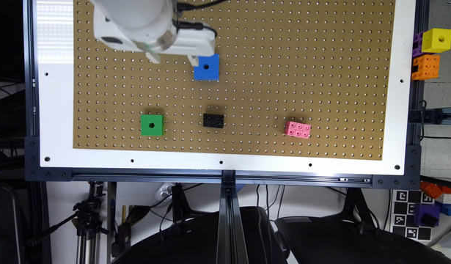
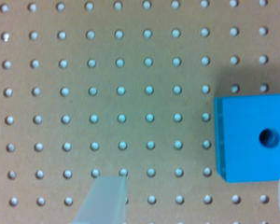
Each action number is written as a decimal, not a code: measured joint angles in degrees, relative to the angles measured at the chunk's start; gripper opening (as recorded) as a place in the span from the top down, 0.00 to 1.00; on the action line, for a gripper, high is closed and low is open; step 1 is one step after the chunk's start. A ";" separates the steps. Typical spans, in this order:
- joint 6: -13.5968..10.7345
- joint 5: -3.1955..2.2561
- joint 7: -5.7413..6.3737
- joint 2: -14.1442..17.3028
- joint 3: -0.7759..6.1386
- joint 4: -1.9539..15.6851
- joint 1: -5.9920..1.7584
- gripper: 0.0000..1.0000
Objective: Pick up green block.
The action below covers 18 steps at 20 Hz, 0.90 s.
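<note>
The green block (image 1: 151, 125), a bright green cube with a dark round hole in its top, sits on the brown pegboard (image 1: 265, 91) towards the exterior view's left, near the board's lower edge. My gripper (image 1: 172, 58) hangs over the upper part of the board, well away from the green block and just left of a blue cube (image 1: 206, 67). In the wrist view the gripper (image 2: 193, 205) is open, its two pale fingertips (image 2: 105, 200) wide apart over bare pegboard with nothing between them. The blue cube (image 2: 252, 137) lies close to one fingertip.
A black brick (image 1: 213, 120) lies mid-board and a pink brick (image 1: 297, 129) further to the exterior view's right. A yellow cube (image 1: 436, 40) and orange bricks (image 1: 425, 67) sit off the board at the right edge. A white border (image 1: 225, 163) frames the pegboard.
</note>
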 joint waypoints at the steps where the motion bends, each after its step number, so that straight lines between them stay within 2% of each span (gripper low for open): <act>1: 0.00 0.00 -0.11 1.28 0.00 1.46 -0.17 0.00; 5: -0.23 0.00 -1.53 6.14 -0.03 7.01 -1.52 0.00; 9: -1.19 0.00 -3.00 9.12 -0.03 11.28 -2.85 0.00; 15: -2.02 0.00 -3.16 11.10 -0.03 14.58 -3.11 0.00; 16: -2.03 0.00 -3.28 11.43 -0.03 15.08 -3.28 0.00; 18: -2.17 0.00 -4.18 12.63 -0.11 16.91 -4.12 0.00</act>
